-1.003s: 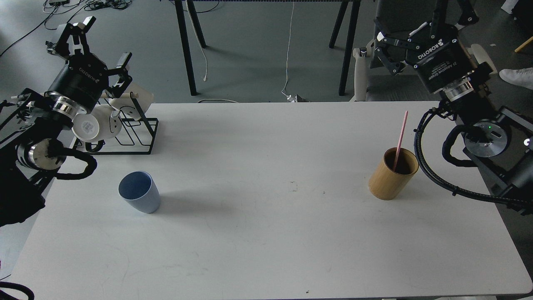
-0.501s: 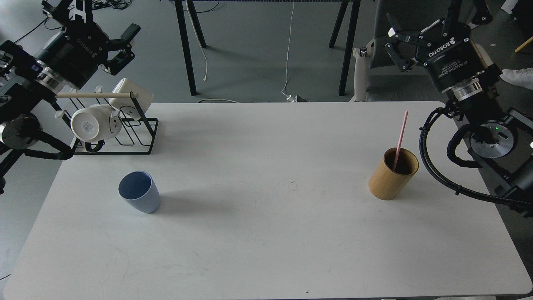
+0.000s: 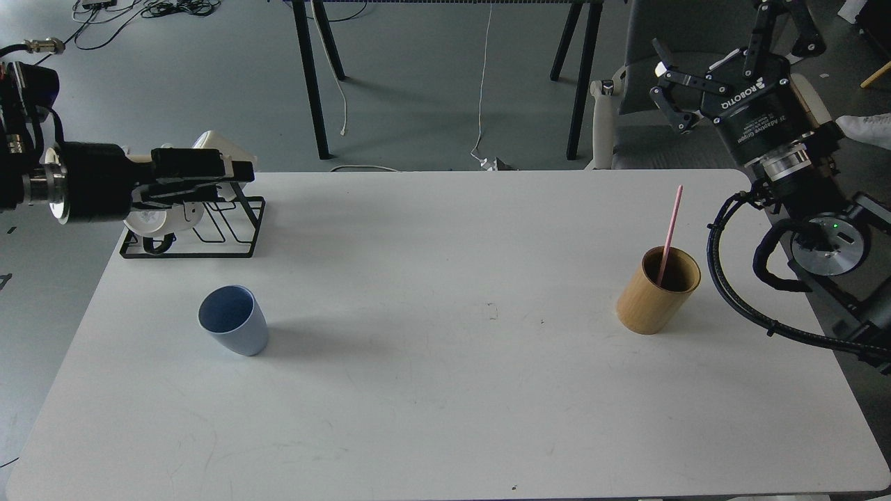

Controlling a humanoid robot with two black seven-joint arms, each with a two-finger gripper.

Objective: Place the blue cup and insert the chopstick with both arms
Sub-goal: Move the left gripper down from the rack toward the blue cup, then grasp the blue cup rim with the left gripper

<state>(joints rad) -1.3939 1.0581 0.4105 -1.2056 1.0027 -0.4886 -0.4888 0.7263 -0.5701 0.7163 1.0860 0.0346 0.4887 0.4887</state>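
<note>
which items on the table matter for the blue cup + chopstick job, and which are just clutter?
Task items:
- blue cup, upright, table's left side
- chopstick, standing in the wooden cup
- left gripper, right gripper, both holding nothing

Just there:
- wooden cup, only holds the chopstick for now
- black mug rack with white mugs

white table (image 3: 445, 410), blue cup (image 3: 233, 321) upright front-left, black wire rack (image 3: 209, 233) with white mugs back-left, tan wooden cup (image 3: 656, 291) right side, pink chopstick (image 3: 671, 226) standing in it
</note>
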